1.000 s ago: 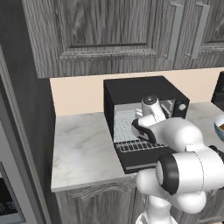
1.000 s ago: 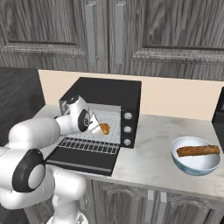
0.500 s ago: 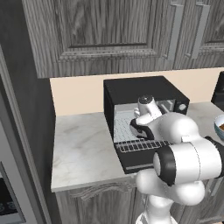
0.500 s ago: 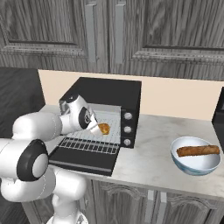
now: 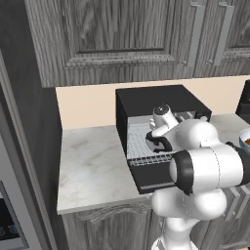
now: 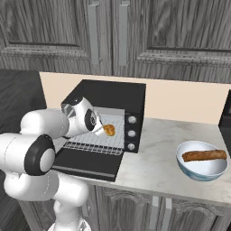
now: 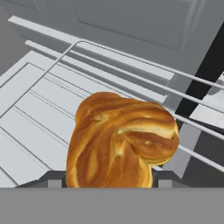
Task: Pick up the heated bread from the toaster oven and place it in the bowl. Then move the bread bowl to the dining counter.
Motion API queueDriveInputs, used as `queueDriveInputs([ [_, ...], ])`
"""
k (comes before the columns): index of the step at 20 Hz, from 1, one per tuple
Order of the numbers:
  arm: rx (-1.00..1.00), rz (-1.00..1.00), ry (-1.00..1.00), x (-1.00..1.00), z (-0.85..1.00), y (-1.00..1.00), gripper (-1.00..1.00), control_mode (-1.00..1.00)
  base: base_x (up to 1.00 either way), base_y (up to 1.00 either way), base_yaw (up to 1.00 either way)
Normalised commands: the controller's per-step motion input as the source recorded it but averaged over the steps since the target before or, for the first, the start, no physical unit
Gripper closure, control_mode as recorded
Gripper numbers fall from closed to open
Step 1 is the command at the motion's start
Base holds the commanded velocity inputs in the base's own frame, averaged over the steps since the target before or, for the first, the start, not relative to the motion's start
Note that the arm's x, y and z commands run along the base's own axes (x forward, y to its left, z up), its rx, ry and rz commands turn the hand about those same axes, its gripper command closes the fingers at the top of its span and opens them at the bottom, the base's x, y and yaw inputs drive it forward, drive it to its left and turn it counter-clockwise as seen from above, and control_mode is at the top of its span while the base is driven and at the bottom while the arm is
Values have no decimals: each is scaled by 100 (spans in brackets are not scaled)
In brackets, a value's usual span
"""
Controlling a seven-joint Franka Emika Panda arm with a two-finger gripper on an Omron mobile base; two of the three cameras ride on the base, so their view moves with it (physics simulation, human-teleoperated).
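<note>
Closest to you, the hand view has the bread [image 7: 120,142] right up against the lens, a twisted golden lump lying on the wire rack [image 7: 52,94], with the two finger tips [image 7: 54,180] showing at either side of its base; you can see them flanking it, but whether they press it or stand just off it I cannot tell. From the right base view your gripper [image 6: 100,131] reaches into the mouth of the oven [image 6: 110,97], and the bread [image 6: 108,130] sits just at its tip, over the rack [image 6: 92,145], above the dropped door [image 6: 85,163]. In the left base view the arm's own bulk stands in your way: the gripper [image 5: 157,142] is in the opening of the oven [image 5: 156,100], and the bread is hidden behind it. Count one oven, one rack, three round knobs [image 6: 131,133] on the oven's right face, one small bread. Off to the right on the marble surface [image 6: 153,164], well apart from the oven, stands one bowl [image 6: 201,161] holding one long brown loaf [image 6: 204,155]; the left base view catches just the bowl's edge [image 5: 244,139]. Farthest back run the beige wall [image 6: 180,101] and the dark wood cabinets [image 6: 117,34] above.
</note>
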Motion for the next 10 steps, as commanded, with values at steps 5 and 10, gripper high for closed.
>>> queueDriveInputs([
  [5,0,0,0,-22,0,0,100,-100,0,0,0],
  [10,0,0,-10,-95,10,0,100,-100,0,0,0],
])
